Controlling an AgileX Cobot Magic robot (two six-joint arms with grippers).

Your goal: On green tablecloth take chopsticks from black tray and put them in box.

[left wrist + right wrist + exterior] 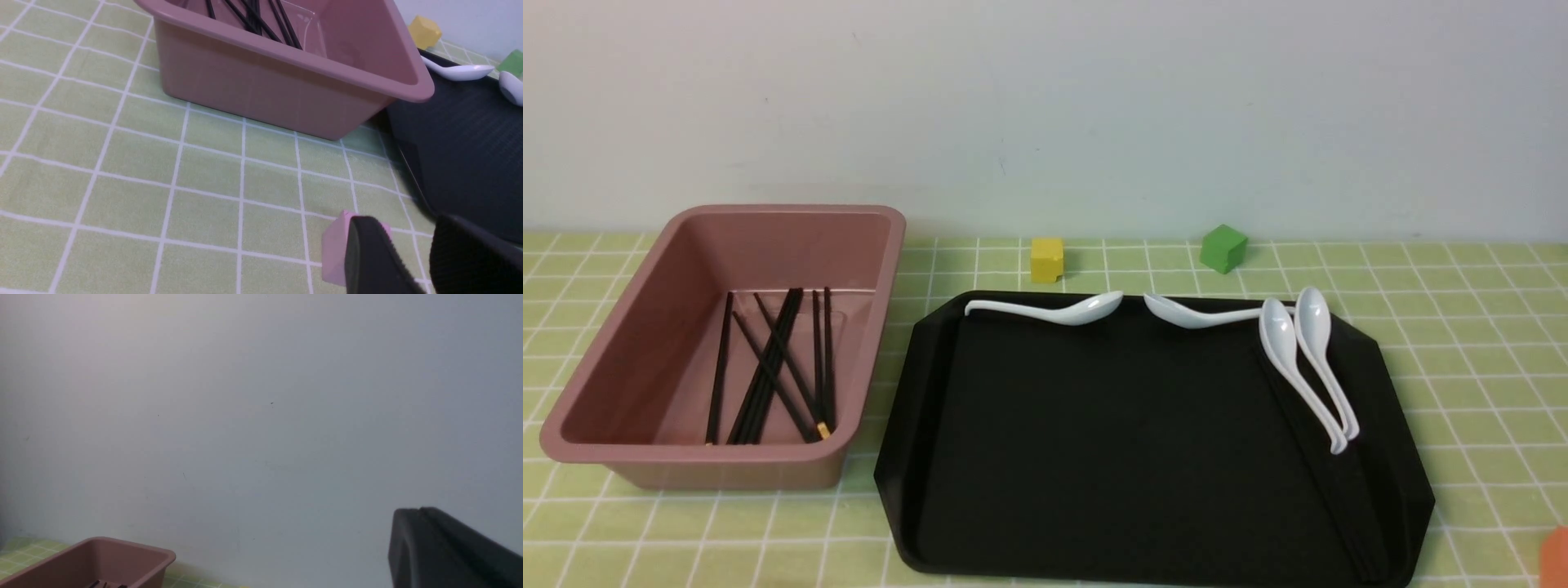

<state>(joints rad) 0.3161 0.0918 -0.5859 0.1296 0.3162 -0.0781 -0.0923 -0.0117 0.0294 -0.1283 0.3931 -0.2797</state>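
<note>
black tray [1135, 457] carries white spoons [1282, 335] overlying chopsticks [1323, 465]; pink box [719, 474] holds more; yellow and green cubes [1046, 260] stand beyond; left hand [408, 232] spread, right hand [408, 514] pressed together.

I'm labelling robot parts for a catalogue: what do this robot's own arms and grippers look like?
The left gripper shows dark, matte, tapering fingers with rounded tips; the right gripper's, in its wrist view, look dark grey and plain. No cables or markings show. The arms themselves are out of view.
</note>
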